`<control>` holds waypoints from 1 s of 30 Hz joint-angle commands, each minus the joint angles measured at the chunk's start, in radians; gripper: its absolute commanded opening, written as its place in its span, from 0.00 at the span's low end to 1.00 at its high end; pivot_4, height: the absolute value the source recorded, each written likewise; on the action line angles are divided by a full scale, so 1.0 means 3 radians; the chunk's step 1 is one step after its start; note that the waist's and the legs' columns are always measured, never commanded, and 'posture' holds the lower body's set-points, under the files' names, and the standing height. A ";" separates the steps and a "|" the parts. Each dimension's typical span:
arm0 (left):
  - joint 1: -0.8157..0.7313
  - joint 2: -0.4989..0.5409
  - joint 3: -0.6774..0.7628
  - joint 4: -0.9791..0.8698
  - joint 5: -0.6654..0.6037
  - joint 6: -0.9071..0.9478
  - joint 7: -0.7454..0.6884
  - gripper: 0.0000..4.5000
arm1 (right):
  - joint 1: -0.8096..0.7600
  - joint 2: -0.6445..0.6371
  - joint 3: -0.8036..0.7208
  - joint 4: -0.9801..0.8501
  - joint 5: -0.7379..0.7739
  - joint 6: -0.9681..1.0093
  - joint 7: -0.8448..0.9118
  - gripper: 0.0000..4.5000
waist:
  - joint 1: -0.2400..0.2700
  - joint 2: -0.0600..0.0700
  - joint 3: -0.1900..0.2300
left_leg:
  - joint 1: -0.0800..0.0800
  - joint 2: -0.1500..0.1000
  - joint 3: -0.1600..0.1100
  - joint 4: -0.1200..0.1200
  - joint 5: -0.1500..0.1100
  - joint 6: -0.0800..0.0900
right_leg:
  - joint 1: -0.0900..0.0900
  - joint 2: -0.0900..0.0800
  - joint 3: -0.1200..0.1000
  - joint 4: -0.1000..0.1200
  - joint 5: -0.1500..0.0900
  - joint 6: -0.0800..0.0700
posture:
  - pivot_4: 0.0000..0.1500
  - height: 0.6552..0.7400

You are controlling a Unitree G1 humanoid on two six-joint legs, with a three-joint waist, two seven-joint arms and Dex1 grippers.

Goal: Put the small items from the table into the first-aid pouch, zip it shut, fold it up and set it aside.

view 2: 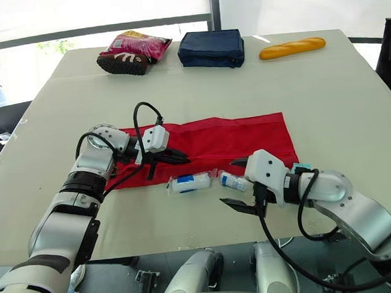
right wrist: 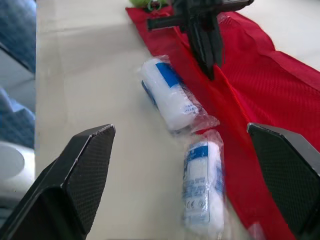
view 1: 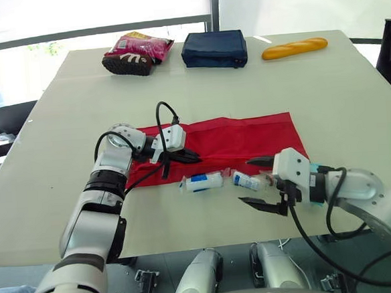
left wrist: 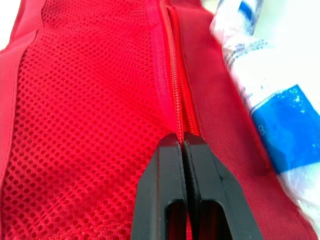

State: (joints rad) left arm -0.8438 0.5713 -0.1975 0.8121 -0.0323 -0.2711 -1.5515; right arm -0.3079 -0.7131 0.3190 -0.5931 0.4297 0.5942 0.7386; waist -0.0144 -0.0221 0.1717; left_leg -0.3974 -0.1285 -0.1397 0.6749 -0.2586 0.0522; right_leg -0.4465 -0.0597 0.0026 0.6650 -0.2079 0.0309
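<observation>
bandage rolls [view 1: 202, 181] lie just before the pouch [view 1: 242, 135].

Your left arm [view 1: 87, 224] and right arm [view 1: 359, 185] wear silver-grey shells with black joint bands. Black cables [view 1: 157, 122] loop past white wrist housings [view 1: 291, 166] — fingers [right wrist: 85, 165] black too.

You are in what looks like a lab or office test room: a broad pale table [view 1: 354, 108] stands beside large bright windows [view 1: 72, 14]. Along its far edge lie mixed props: a pink snack bag [view 1: 137, 51], a navy pouch [view 1: 214, 49] and a baguette [view 1: 294, 48].
</observation>
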 commanded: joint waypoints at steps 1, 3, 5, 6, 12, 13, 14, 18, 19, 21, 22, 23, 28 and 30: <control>-0.0077 0.0011 0.0027 0.0019 -0.0011 -0.0074 -0.0003 0.01 | -0.0466 0.0183 0.0309 0.0401 -0.0233 -0.0161 0.0310 1.00 | 0.0001 0.0000 0.0000 | 0.0000 0.0000 0.0001 0.0000 0.0000 0.0000 | -0.0001 -0.0001 0.0002 0.0000 0.0001 -0.0001 | 1.00 0.87; -0.0076 0.0001 0.0028 0.0022 -0.0014 -0.0085 0.0009 0.01 | -0.0706 0.0325 0.0478 0.0675 -0.0347 -0.0158 0.0420 1.00 | 0.0002 0.0000 0.0000 | -0.0001 0.0000 0.0001 0.0001 0.0000 0.0000 | -0.0001 -0.0001 0.0001 0.0000 0.0001 -0.0002 | 1.00 0.87; -0.0068 -0.0003 0.0034 0.0016 -0.0021 -0.0090 0.0022 0.01 | -0.0953 0.0513 0.0672 0.1021 -0.0532 -0.0156 0.0468 1.00 | 0.0001 0.0000 0.0000 | -0.0002 0.0000 0.0001 0.0003 0.0000 0.0000 | -0.0001 -0.0001 0.0001 0.0000 0.0002 -0.0002 | 1.00 0.87; -0.0064 -0.0004 0.0037 0.0015 -0.0025 -0.0091 0.0026 0.01 | -0.1033 0.0586 0.0741 0.1137 -0.0591 -0.0124 0.0491 1.00 | 0.0000 0.0000 0.0000 | -0.0002 0.0000 0.0001 0.0004 0.0000 0.0000 | -0.0001 -0.0001 0.0001 0.0001 0.0002 -0.0003 | 1.00 0.87; -0.0076 -0.0006 0.0056 0.0035 -0.0039 -0.0095 0.0057 0.00 | -0.1167 0.0834 0.0990 0.1364 -0.0841 0.0059 0.0535 0.95 | 0.0000 0.0000 0.0000 | -0.0004 -0.0001 0.0000 0.0006 0.0000 0.0000 | -0.0004 0.0000 0.0002 0.0003 0.0003 -0.0004 | 1.00 0.87; -0.0084 -0.0008 0.0060 0.0041 -0.0041 -0.0094 0.0065 0.00 | -0.1177 0.0863 0.0999 0.1368 -0.0878 0.0093 0.0516 0.89 | 0.0001 0.0000 0.0000 | -0.0005 -0.0001 0.0000 0.0007 0.0000 0.0000 | -0.0004 0.0000 0.0002 0.0003 0.0003 -0.0004 | 1.00 0.87; -0.0091 -0.0009 0.0065 0.0045 -0.0045 -0.0090 0.0069 0.00 | -0.1181 0.0863 0.1011 0.1357 -0.0924 0.0111 0.0521 0.83 | -0.0002 0.0001 0.0000 | -0.0005 -0.0001 0.0000 0.0008 0.0000 0.0000 | -0.0004 0.0000 0.0001 0.0004 0.0003 -0.0005 | 1.00 0.87; -0.0122 -0.0026 0.0095 0.0041 -0.0091 -0.0034 0.0078 0.00 | -0.1134 0.0834 0.0898 0.1173 -0.0922 0.0230 0.0571 0.42 | -0.0001 0.0001 0.0000 | -0.0005 -0.0001 -0.0001 0.0008 0.0000 -0.0001 | -0.0006 0.0001 0.0001 0.0008 0.0003 -0.0005 | 1.00 0.87; -0.0132 -0.0033 0.0107 0.0042 -0.0108 -0.0012 0.0084 0.00 | -0.1117 0.0834 0.0844 0.1101 -0.0884 0.0296 0.0568 0.30 | -0.0001 0.0001 0.0000 | -0.0005 0.0000 -0.0001 0.0008 0.0000 -0.0001 | -0.0006 0.0001 0.0002 0.0008 0.0003 -0.0005 | 1.00 0.87; -0.0146 -0.0048 0.0128 0.0034 -0.0139 0.0039 0.0106 0.00 | -0.1067 0.0843 0.0724 0.0954 -0.0790 0.0456 0.0539 0.10 | -0.0001 0.0001 0.0000 | -0.0005 0.0000 -0.0001 0.0009 0.0000 -0.0001 | -0.0006 0.0001 0.0001 0.0008 0.0003 -0.0005 | 1.00 0.87; -0.0151 -0.0054 0.0136 0.0030 -0.0150 0.0057 0.0120 0.00 | -0.1035 0.0845 0.0673 0.0887 -0.0758 0.0529 0.0512 0.08 | 0.0001 0.0001 0.0000 | -0.0005 -0.0001 -0.0001 0.0009 0.0000 -0.0001 | -0.0006 0.0001 0.0001 0.0008 0.0003 -0.0005 | 1.00 0.87; -0.0161 -0.0060 0.0152 0.0025 -0.0157 0.0077 0.0147 0.00 | -0.0983 0.0825 0.0611 0.0781 -0.0735 0.0630 0.0463 0.04 | 0.0001 0.0001 0.0000 | -0.0005 -0.0001 -0.0001 0.0009 0.0000 -0.0001 | -0.0006 0.0001 0.0001 0.0008 0.0003 -0.0005 | 1.00 0.87; -0.0193 -0.0085 0.0218 -0.0011 -0.0186 0.0166 0.0265 0.00 | -0.0802 0.0696 0.0299 0.0327 -0.0664 0.1187 0.0209 0.03 | 0.0005 0.0001 0.0000 | -0.0005 -0.0001 -0.0002 0.0010 0.0000 -0.0001 | -0.0006 0.0001 0.0001 0.0008 0.0003 -0.0005 | 1.00 0.87; -0.0157 -0.0108 0.0266 -0.0140 -0.0251 0.0262 0.0337 0.00 | -0.0677 0.0693 0.0060 0.0112 -0.0617 0.1602 -0.0002 0.03 | 0.0010 0.0001 0.0000 | -0.0006 -0.0001 -0.0003 0.0010 0.0000 -0.0001 | -0.0006 0.0000 0.0000 0.0009 0.0003 -0.0005 | 1.00 0.87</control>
State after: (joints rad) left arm -0.8728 0.5401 -0.1585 0.8336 -0.0705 -0.2201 -1.4749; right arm -0.5280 -0.5077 0.4204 -0.4726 0.2232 0.9663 0.7969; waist -0.0114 -0.0218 0.1717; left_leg -0.3992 -0.1286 -0.1406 0.6780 -0.2587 0.0520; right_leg -0.4482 -0.0597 0.0027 0.6677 -0.2070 0.0294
